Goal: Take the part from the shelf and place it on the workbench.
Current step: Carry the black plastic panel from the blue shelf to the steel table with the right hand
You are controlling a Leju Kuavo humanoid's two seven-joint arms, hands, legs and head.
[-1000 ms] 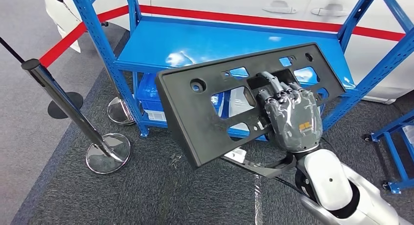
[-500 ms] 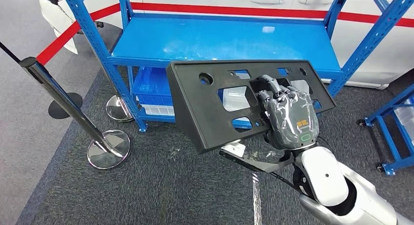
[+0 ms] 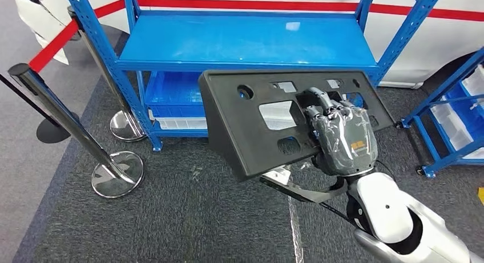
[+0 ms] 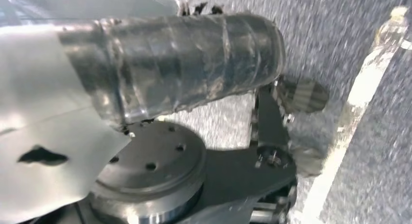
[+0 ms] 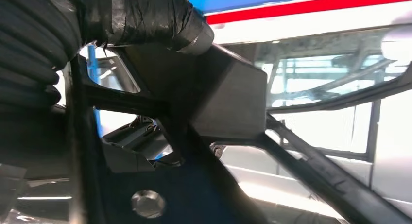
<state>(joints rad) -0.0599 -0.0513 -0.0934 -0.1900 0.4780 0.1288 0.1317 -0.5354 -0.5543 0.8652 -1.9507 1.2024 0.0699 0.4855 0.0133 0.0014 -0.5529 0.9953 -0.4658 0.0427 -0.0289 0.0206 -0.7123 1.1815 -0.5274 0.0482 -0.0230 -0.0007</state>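
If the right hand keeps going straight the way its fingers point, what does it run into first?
Probably the white car. The right hand grips the black part, fingers aimed up and forward over the shelf toward the car. Depth is unclear; the part may touch first.

Black cutout part [image 3: 251, 123], tilted, seemingly clear of blue shelf [image 3: 245, 43].

Head view high, facing down over part [image 3: 257, 123] and shelf [image 3: 245, 43]; right wrist close behind part.
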